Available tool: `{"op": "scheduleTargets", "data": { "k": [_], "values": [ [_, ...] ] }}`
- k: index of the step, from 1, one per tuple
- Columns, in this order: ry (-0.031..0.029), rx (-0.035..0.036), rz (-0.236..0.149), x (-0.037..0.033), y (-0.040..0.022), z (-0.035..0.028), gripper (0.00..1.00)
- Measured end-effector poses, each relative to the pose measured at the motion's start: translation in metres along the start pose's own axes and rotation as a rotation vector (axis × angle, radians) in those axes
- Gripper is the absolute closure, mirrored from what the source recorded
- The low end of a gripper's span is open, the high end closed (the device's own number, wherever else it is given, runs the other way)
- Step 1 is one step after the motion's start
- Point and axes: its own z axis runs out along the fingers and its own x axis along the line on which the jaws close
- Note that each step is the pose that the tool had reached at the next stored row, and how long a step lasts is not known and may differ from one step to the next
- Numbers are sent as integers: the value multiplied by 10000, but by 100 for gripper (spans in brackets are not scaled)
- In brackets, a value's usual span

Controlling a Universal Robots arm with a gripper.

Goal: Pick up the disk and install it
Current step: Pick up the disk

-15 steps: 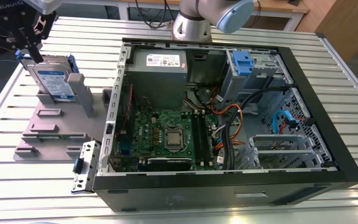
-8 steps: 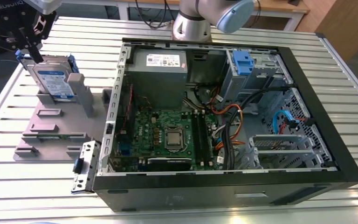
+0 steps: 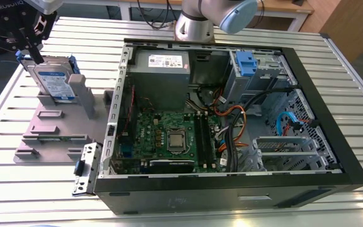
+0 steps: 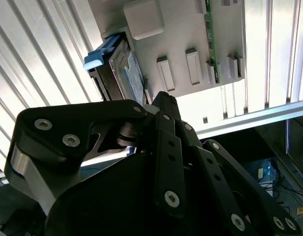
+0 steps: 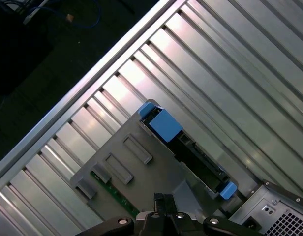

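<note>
- Right, exterior view: the disk (image 3: 54,82) stands on edge in a grey holder plate (image 3: 49,127) on the slatted metal desk (image 3: 43,198), toward the exterior view's left. Not installed.
- The hand (image 3: 36,56) hangs at the disk's upper end, close to its blue rail. Contact can't be judged from this angle.
- The open computer case (image 3: 232,198) lies beside the holder, on the exterior view's right. Inside it are the motherboard (image 3: 168,137), a grey power supply box (image 3: 161,64) and a blue caddy (image 3: 245,64) in the drive bay.
- The arm (image 3: 203,19) rises behind the case.
- Second wrist view: the hand's (image 4: 162,97) linkages converge to a single tip, so the tips are pinched together with nothing between them.
- The disk (image 4: 124,69) sits just beyond that tip, label face and blue rail visible, slotted into the holder plate (image 4: 191,29). A thin green circuit strip (image 4: 209,34) lies in another slot of the plate.
- First wrist view: the disk (image 5: 196,155) is seen edge-on with a blue rail at each end, at the plate's (image 5: 141,177) border.
- The hand (image 5: 160,197) is over the plate, near the disk but off to one side, closed on nothing.
- The green strip (image 5: 114,194) is near the tip. The desk (image 5: 230,73) slats run all around, and a case corner (image 5: 274,211) sits just past the disk's far end.
</note>
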Motion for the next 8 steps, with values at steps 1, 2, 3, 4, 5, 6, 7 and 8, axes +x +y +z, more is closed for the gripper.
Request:
{"op": "scheduleTargets", "data": {
  "k": [1, 2, 3, 4, 5, 6, 7, 8],
  "values": [
    [0, 0, -11, 0, 0, 0, 89],
    [0, 0, -21, 0, 0, 0, 89],
    [0, 0, -30, 0, 0, 0, 89],
    [0, 0, -40, 0, 0, 0, 89],
    [0, 0, -49, 0, 0, 0, 89],
    [1, 0, -58, 0, 0, 0, 89],
    [1, 0, -67, 0, 0, 0, 89],
    [1, 1, -75, 0, 0, 0, 89]
  ]
}}
